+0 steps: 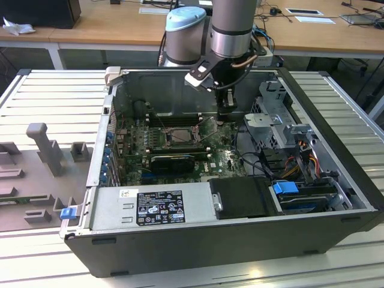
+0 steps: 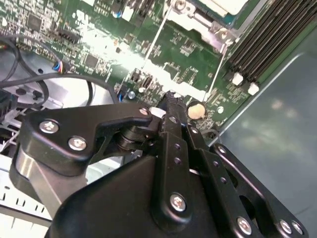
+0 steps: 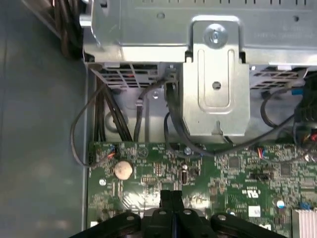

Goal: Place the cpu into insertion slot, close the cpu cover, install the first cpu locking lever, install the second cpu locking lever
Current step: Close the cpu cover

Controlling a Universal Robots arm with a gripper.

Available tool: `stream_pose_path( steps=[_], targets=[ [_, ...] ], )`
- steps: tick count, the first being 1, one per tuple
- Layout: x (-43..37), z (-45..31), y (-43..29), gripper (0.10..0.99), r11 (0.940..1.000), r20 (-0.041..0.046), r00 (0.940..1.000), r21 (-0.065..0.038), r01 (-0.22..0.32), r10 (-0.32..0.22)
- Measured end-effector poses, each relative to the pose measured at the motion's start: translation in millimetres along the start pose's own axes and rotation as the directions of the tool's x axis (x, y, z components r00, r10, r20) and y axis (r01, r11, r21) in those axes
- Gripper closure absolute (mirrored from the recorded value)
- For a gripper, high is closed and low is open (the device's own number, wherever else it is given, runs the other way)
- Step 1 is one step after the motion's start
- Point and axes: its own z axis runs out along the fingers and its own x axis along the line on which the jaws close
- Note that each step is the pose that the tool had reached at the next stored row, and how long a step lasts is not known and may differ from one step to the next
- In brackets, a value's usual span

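— How far along?
— Insertion slot (image 1: 180,137) has a pale face in it, likely the cpu (image 2: 225,5); both locking levers (image 2: 157,37) look unlatched. On the exterior view's right of it, my gripper (image 1: 227,111) hangs pinched together, empty.

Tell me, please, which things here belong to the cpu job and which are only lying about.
Belong to the job:
- insertion slot
- locking levers
- gripper, shut, near the slot

Only lying about:
- memory slots
- coin battery
- drive bracket
- cables
- power supply
- blue clip
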Motion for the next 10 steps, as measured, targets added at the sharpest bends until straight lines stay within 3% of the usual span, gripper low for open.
stream_pose_path(
  steps=[5,7,8,10],
  targets=[
    [0.0,7.7,7.1,0.980,1.0000,-0.0005,1.0000,0.002,0.007,-0.007],
    [0.0,10.1,7.1,0.980,0.9998,-0.0009,1.0000,0.019,0.007,-0.007],
    [0.0,10.1,7.1,0.980,0.9993,-0.0010,1.0000,0.036,0.007,-0.007],
    [0.1,10.1,7.1,0.980,0.9986,-0.0013,1.0000,0.052,0.007,-0.007]
  ],
)
